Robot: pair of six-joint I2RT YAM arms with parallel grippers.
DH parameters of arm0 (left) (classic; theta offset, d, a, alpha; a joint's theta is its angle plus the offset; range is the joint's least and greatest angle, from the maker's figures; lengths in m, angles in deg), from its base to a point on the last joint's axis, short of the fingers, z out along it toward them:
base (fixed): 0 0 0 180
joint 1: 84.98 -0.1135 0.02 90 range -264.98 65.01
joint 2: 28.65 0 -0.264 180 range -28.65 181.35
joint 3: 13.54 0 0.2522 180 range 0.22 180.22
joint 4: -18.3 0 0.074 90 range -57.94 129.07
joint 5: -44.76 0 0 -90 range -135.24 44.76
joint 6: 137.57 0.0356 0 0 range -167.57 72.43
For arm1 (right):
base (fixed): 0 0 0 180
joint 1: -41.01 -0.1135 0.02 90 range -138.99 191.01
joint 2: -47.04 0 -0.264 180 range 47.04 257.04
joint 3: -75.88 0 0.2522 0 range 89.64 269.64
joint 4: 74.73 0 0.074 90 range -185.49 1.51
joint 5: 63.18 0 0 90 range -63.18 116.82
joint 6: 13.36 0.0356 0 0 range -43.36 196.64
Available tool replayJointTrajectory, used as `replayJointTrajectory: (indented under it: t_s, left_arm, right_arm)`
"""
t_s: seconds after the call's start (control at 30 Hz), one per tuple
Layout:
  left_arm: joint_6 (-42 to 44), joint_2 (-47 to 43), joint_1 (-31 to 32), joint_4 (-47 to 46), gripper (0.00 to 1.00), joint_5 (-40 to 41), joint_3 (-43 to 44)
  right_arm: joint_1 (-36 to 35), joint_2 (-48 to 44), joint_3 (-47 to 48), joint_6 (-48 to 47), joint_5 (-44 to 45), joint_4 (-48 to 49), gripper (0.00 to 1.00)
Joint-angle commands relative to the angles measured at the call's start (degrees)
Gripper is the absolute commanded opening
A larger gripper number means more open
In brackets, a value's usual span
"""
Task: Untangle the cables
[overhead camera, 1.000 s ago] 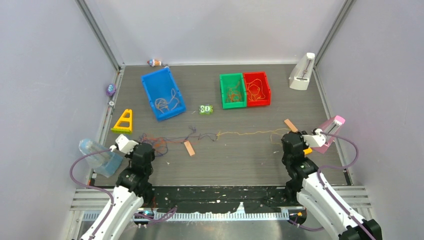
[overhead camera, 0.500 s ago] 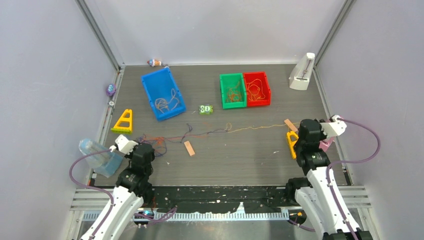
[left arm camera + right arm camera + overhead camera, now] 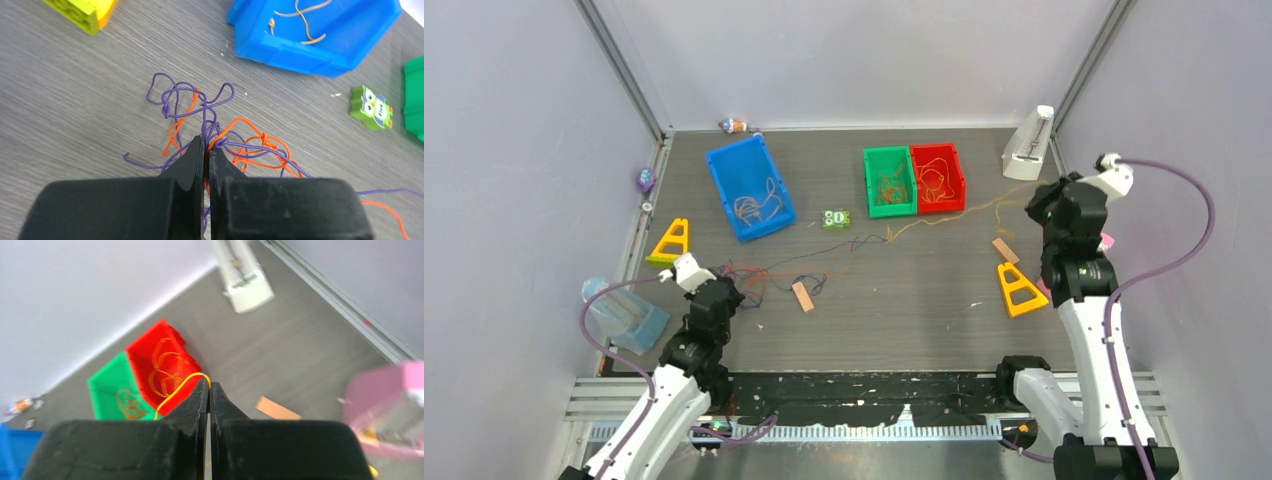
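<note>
Two pincers point(image 3: 206, 144) point(image 3: 209, 385) pinching cables point(image 3: 165, 106), three bins point(image 3: 716, 165) point(image 3: 868, 185) point(image 3: 960, 180)

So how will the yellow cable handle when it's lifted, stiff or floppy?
Probably floppy: the yellow cable curves limply out of the shut right gripper. Likely very light, being thread-thin. Pulling it may tug the knot of purple and orange strands, which the left gripper pinches.
</note>
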Motion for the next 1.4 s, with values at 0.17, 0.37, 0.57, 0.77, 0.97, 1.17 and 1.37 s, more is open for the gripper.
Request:
replayJointTrajectory:
  t_s: [0.17, 0.37, 0.57, 0.77, 0.97, 1.17, 1.37]
  left_arm:
    - [9.54, 4.73, 0.01, -9.27, 0.00, -11.30, 2.62]
    - [-1.87, 7.63, 0.01, 1.16, 0.00, 5.95, 4.59]
    - [-3.84, 6.82, 0.00, 2.48, 0.00, 8.31, 4.14]
    - [-3.94, 6.99, -0.01, 2.44, 0.00, 8.23, 4.20]
    - [5.91, 6.43, 0.01, -5.89, 0.00, -4.08, 3.15]
    - [10.77, 3.82, 0.00, -10.22, 0.00, -13.39, 2.27]
    - [11.67, 2.79, 0.01, -11.51, 0.00, -15.57, 1.37]
  right_arm:
    - [0.20, 14.28, 23.97, -6.14, -15.66, -2.87, 0.05]
    - [2.87, 16.84, 32.52, -2.36, 0.57, -9.21, 0.05]
    - [9.43, 17.55, 38.59, 2.57, 4.22, -13.99, 0.05]
    - [11.50, 15.37, 39.57, 2.33, 5.89, -13.71, 0.05]
    - [11.54, 16.83, 37.74, -3.98, -14.65, -9.01, 0.05]
    - [9.81, 22.00, 37.38, -5.25, -28.52, -4.98, 0.05]
    - [6.92, 29.87, 37.45, -4.13, -32.70, 0.15, 0.05]
